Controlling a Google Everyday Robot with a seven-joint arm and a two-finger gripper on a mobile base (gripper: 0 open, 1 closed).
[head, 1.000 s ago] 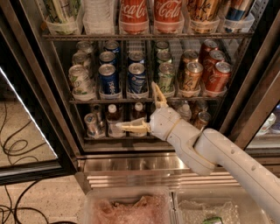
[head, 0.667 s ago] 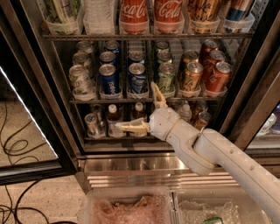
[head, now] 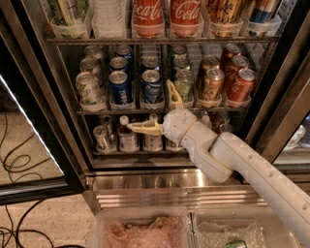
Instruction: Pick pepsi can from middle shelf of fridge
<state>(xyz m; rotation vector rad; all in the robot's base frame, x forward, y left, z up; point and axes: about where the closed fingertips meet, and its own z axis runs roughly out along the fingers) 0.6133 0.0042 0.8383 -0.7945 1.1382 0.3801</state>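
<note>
The fridge [head: 160,181] stands open in front of me. Its middle shelf [head: 97,112] holds rows of cans in clear trays. Two front pepsi cans are blue with silver tops, one [head: 119,88] left of the other [head: 151,87], with more blue cans behind them. My gripper [head: 154,110] is open and empty, at the shelf's front rail just below and right of the right pepsi can. One finger points up beside that can. The other points left below the rail. The white arm comes in from the lower right.
Green-white cans [head: 88,90] stand left of the pepsi cans and orange cans [head: 240,83] at the right. Coca-Cola cans [head: 147,14] are on the shelf above and small bottles [head: 127,136] on the shelf below. The glass door [head: 29,131] hangs open at left. Plastic bins [head: 140,227] are at the bottom.
My gripper and wrist have risen slightly toward the middle shelf's front rail. The cans have not moved.
</note>
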